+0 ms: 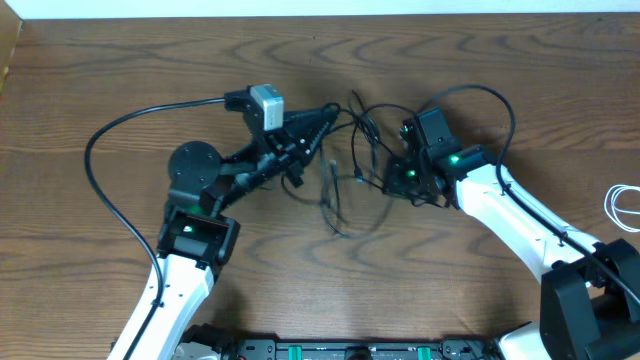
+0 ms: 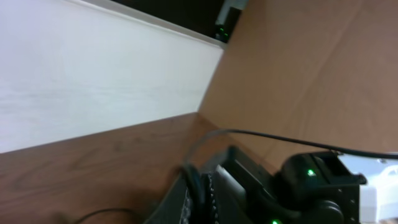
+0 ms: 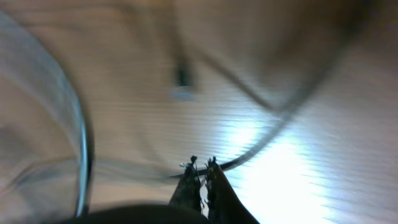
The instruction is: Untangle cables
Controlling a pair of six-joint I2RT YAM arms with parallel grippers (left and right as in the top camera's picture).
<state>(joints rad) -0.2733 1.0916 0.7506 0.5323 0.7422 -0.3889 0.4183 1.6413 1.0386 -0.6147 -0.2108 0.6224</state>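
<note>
Thin black cables (image 1: pixel 362 125) hang tangled from my left gripper above the middle of the table, and one blurred loop (image 1: pixel 343 212) reaches toward the front. My left gripper (image 1: pixel 335 108) points right into the tangle. In the left wrist view it (image 2: pixel 199 190) is shut, with a black cable (image 2: pixel 196 180) between its ridged pads. My right gripper (image 1: pixel 388 172) sits at the tangle's right side. In the blurred right wrist view it (image 3: pixel 202 165) is shut and a black cable (image 3: pixel 273 140) passes right at the tips; whether it is pinched does not show. A white cable (image 1: pixel 622 205) lies apart at the right edge.
A thick black wire (image 1: pixel 100 150) fixed to the left arm arcs over the table's left side. The right arm's wrist (image 2: pixel 311 180) with green lights sits close beside my left fingers. A white wall (image 2: pixel 93 74) borders the table's far edge.
</note>
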